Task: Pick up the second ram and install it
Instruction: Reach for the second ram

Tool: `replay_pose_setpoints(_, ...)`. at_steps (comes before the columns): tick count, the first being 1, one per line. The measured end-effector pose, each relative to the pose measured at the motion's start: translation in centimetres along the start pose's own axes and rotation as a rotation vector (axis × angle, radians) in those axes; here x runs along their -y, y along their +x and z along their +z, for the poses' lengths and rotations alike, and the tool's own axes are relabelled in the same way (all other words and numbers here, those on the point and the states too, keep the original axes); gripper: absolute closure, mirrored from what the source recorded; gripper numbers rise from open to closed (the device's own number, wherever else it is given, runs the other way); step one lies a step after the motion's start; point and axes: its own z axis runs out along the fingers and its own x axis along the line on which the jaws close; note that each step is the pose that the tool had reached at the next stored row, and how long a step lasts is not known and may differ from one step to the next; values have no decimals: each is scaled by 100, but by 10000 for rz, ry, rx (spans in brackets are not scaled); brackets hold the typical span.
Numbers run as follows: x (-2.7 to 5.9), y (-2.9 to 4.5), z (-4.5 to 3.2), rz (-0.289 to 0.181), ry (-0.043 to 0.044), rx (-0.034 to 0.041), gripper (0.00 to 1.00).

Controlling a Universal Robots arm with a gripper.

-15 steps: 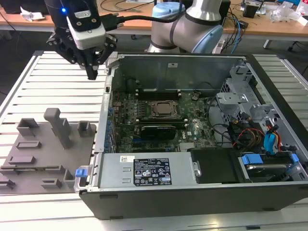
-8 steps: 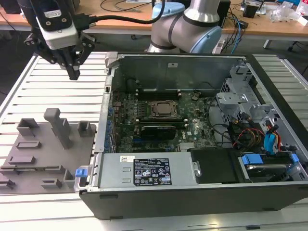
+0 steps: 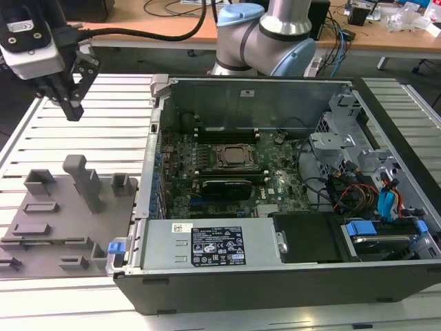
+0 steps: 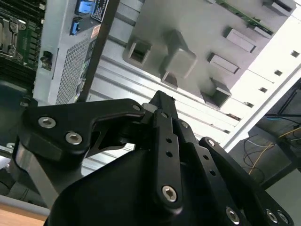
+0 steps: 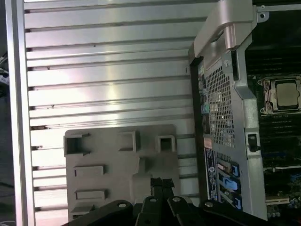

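Exterior view: the black two-finger gripper (image 3: 72, 109) is being held well above the grey moulded plastic tray (image 3: 65, 221), with its fingers drawn together and nothing gripped.

Second wrist view: the second ram (image 4: 244, 15), a long thin green circuit-board stick, is being shown held in the tray's raised holders, well beyond the fingertips (image 4: 162, 107).

First wrist view: the tray (image 5: 113, 160) is being framed just ahead of the closed fingers (image 5: 156, 184).

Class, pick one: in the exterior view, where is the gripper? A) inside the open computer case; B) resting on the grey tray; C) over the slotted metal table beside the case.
C: the gripper hangs over the slotted metal table, to the exterior view's left of the open computer case and off the grey tray.
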Motion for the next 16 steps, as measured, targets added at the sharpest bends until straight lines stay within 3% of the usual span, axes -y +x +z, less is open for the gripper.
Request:
replay_pose_setpoints(3,119,138,-2,-1,0,0,89)
replay_pose_setpoints(7,214,235,3,0,0,0,89)
replay_pose_setpoints(12,366,286,25,0,-1,1,89)
replay_pose_setpoints(16,575,287,45,0,0,0,89)
